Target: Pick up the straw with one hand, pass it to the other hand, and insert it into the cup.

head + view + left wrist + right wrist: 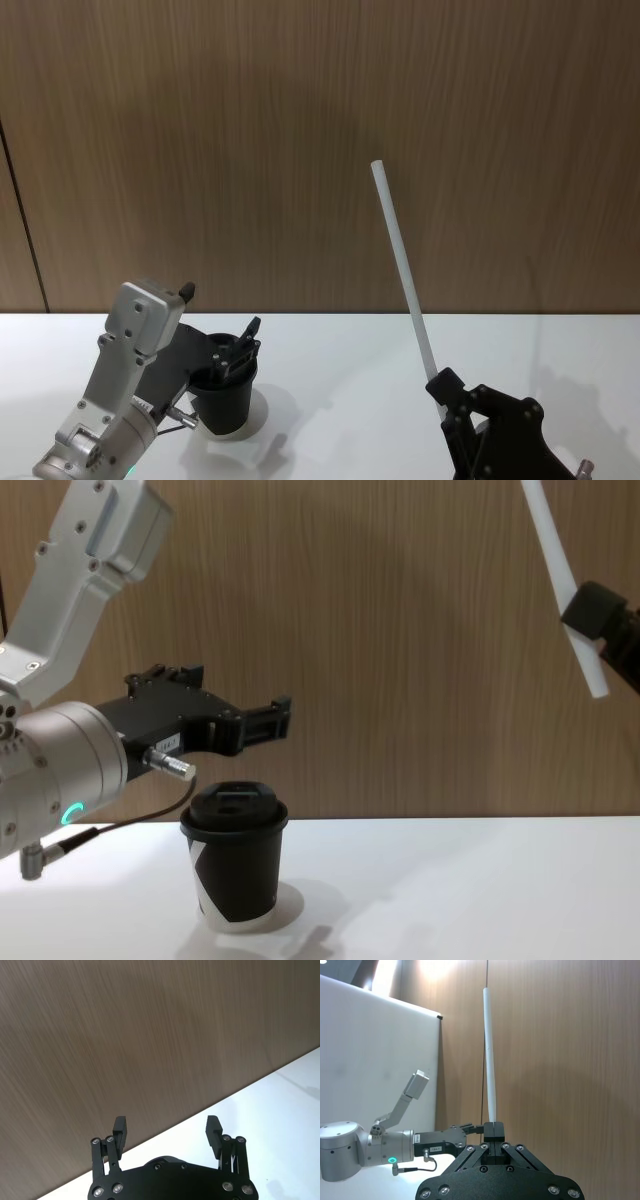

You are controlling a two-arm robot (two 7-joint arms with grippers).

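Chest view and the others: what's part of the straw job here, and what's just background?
In the job:
- straw, clamped near its lower end by the right gripper
- left gripper, open, above the cup
- cup, lid on

Just there:
- white table
- wood-panel wall

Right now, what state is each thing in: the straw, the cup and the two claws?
straw: lifted off the table, tilted, gripped near its lower end.
cup: upright on the table, lid on, no straw in it.
right gripper: shut on the straw, holding it up in the air.
left gripper: open and empty, hovering just above the cup.
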